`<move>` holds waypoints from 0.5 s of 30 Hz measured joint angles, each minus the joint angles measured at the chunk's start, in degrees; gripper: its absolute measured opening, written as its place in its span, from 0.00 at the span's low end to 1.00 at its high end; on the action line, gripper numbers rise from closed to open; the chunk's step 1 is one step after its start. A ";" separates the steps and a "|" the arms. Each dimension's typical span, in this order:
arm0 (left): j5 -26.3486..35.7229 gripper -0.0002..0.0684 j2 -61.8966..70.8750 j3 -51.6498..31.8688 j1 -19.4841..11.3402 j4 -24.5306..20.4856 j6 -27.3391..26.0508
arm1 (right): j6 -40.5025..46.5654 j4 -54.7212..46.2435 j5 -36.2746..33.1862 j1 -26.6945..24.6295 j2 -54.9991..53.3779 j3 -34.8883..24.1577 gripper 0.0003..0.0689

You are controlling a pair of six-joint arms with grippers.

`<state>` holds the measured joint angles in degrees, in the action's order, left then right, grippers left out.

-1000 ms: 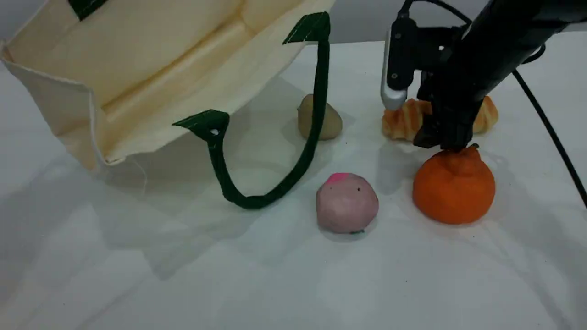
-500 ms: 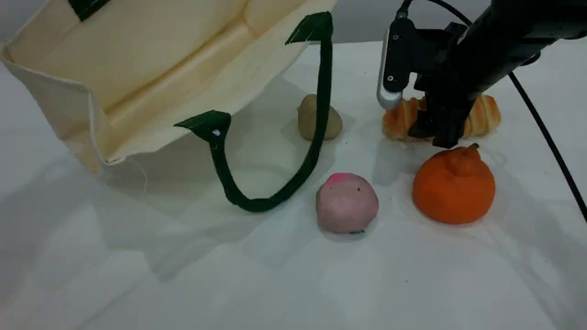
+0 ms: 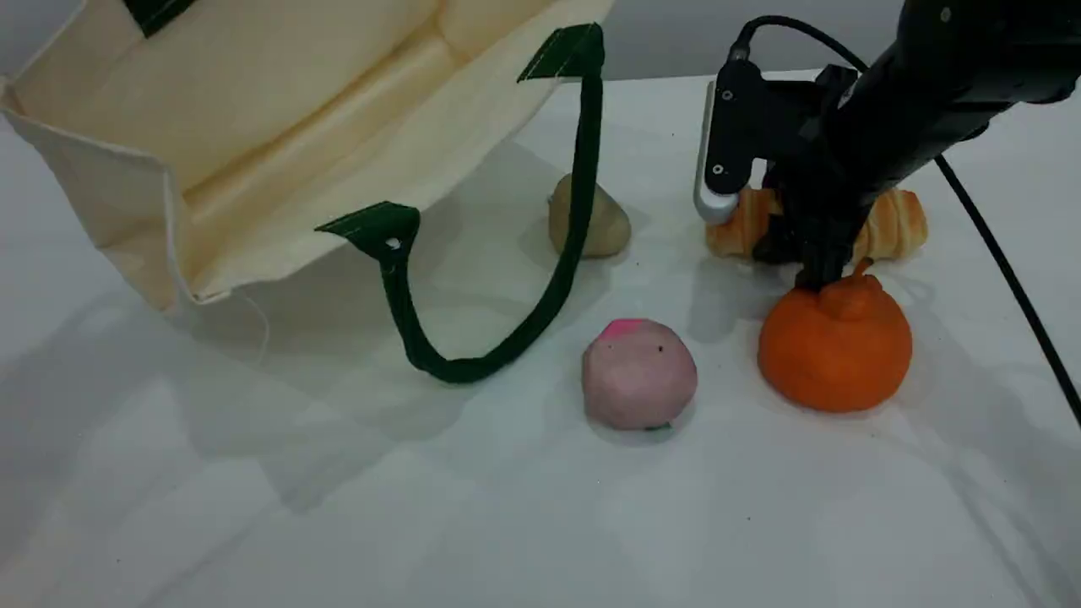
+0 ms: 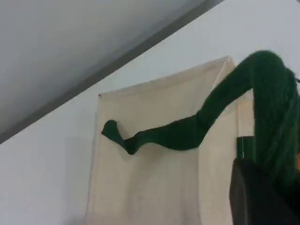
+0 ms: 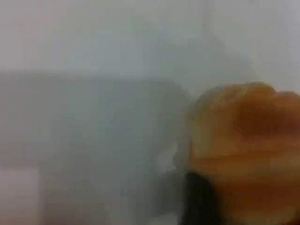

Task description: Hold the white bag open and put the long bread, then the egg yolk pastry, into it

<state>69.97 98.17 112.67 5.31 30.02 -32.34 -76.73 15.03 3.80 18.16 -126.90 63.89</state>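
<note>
The white bag (image 3: 253, 127) is held up at the back left with its mouth facing me. One green loop handle (image 3: 473, 367) hangs down onto the table. In the left wrist view my left gripper (image 4: 274, 187) is shut on the bag's other green handle (image 4: 267, 103), above the cream cloth (image 4: 154, 178). The long bread (image 3: 897, 224) lies at the back right. My right gripper (image 3: 802, 249) straddles its middle, with the jaws closed in on it. The bread (image 5: 243, 140) fills the lower right of the right wrist view. The egg yolk pastry (image 3: 612, 228) sits partly behind the hanging handle.
An orange stemmed fruit (image 3: 836, 346) stands just in front of the right gripper, its stem touching the near finger. A pink ball (image 3: 639, 376) lies left of the fruit. The right arm's black cable (image 3: 1005, 253) runs down the right side.
The right gripper has moved back from above the orange fruit, come down over the long bread and narrowed its jaws on it. The bag's hanging handle swayed slightly.
</note>
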 joint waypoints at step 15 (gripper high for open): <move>0.00 0.12 0.00 0.00 0.00 -0.07 -0.19 | 0.20 15.78 4.28 0.00 7.53 -0.11 0.19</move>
<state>69.97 98.17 112.67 5.31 29.96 -32.53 -76.53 30.81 8.07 18.16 -119.37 63.78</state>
